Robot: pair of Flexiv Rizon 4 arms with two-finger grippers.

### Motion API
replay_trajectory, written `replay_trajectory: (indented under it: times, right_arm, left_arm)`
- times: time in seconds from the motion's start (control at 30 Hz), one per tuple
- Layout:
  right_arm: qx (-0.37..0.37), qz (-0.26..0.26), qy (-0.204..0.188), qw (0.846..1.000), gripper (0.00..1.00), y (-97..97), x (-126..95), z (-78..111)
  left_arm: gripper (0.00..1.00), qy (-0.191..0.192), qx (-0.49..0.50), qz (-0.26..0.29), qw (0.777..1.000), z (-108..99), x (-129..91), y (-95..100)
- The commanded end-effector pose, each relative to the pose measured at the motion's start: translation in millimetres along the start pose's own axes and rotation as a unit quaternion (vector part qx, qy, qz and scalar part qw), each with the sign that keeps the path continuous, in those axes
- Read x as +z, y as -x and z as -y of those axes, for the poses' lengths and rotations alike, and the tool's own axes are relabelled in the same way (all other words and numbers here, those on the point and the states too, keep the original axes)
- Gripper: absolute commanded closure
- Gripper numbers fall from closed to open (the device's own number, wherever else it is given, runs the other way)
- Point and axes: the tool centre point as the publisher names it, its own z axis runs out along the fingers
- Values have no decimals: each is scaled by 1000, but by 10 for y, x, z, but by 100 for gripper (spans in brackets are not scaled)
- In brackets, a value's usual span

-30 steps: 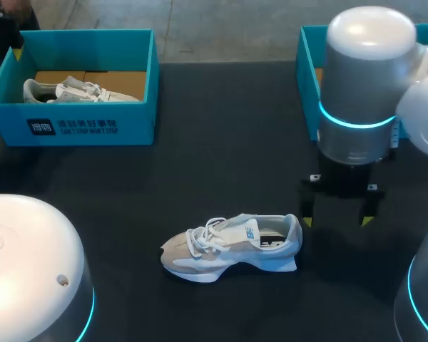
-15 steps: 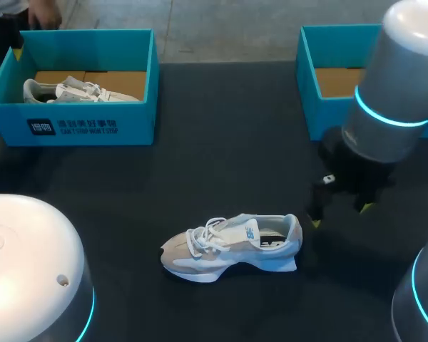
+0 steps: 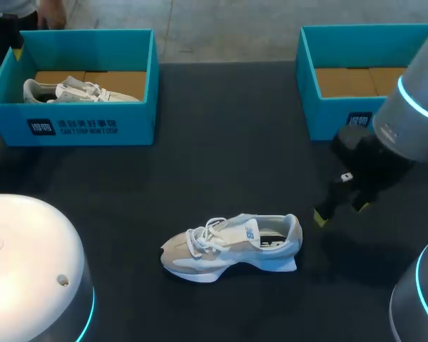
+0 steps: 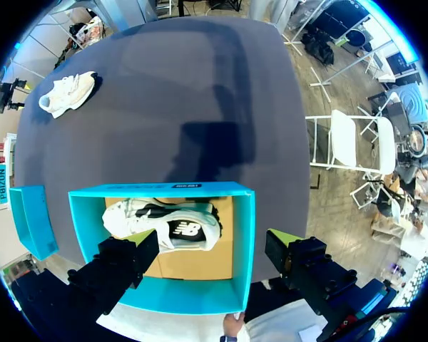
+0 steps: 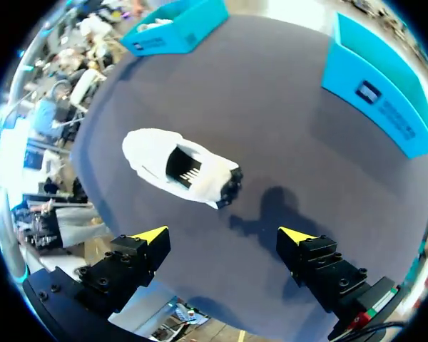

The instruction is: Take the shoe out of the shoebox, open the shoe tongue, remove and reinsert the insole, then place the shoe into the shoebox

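Dark table (image 3: 221, 142) fills the frame. At upper left sits a teal left shoebox (image 3: 85, 128) holding a second shoe (image 3: 78, 90). At upper right, a matching right shoebox (image 3: 328, 117) shows its brown cardboard floor. The pale shoe (image 3: 232, 246) stands on its sole at lower centre, toe to the left, well apart from both boxes. The right gripper (image 3: 340, 211), fingers spread, hangs near the heel on its right, with only bare tabletop between. In the left wrist view the left gripper (image 4: 212, 242), also spread, hovers over the left shoebox.
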Motion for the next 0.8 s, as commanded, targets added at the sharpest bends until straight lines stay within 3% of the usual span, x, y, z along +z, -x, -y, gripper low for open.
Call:
replay_trajectory:
  times: [0.03,0.23,0.4,0.47,0.8]
  right_arm:
    - [-64,-99,84,989,0,63,-43,145]
    - [-159,-143,136,967,0,96,-136,223]
    - [-228,-134,173,949,0,157,-86,261]
    - [-232,-117,143,955,0,169,45,243]
    - [-232,-117,143,955,0,169,45,243]
  left_arm:
    - [0,1,0,-1,1000,8,0,-2]
    - [0,1,0,-1,1000,8,0,-2]
    - [0,1,0,-1,1000,8,0,-2]
    - [0,1,0,-1,1000,8,0,-2]
    - [0,1,0,-1,1000,8,0,-2]
